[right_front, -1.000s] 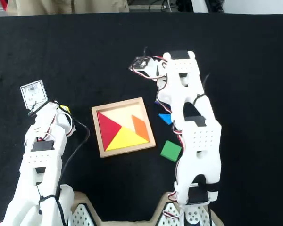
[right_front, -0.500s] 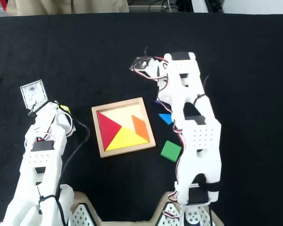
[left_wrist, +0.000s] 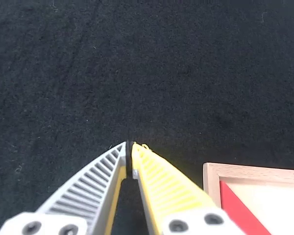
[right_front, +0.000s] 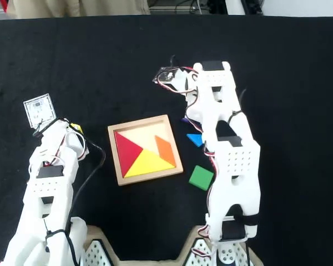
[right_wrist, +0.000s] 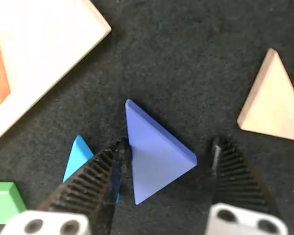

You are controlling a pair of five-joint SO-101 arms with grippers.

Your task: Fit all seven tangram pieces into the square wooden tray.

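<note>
The square wooden tray [right_front: 121, 177] lies mid-table with a red triangle [right_front: 126, 148], a yellow triangle [right_front: 147, 163] and an orange piece [right_front: 165, 149] in it. My right gripper [right_wrist: 169, 143] is open, low over the cloth, its fingers either side of a dark blue triangle [right_wrist: 154, 154] that lies flat. A light blue triangle [right_wrist: 78, 154] and a green square [right_front: 201, 177] lie close by, and a pale wooden triangle [right_wrist: 272, 98] a little farther off. My left gripper [left_wrist: 129, 145] is shut on nothing, over bare cloth beside the tray's corner [left_wrist: 220, 171].
Black cloth covers the whole table. The right arm [right_front: 225, 144] stretches along the tray's right side and hides part of the loose pieces in the high view. The left arm [right_front: 50, 172] stands to the left of the tray.
</note>
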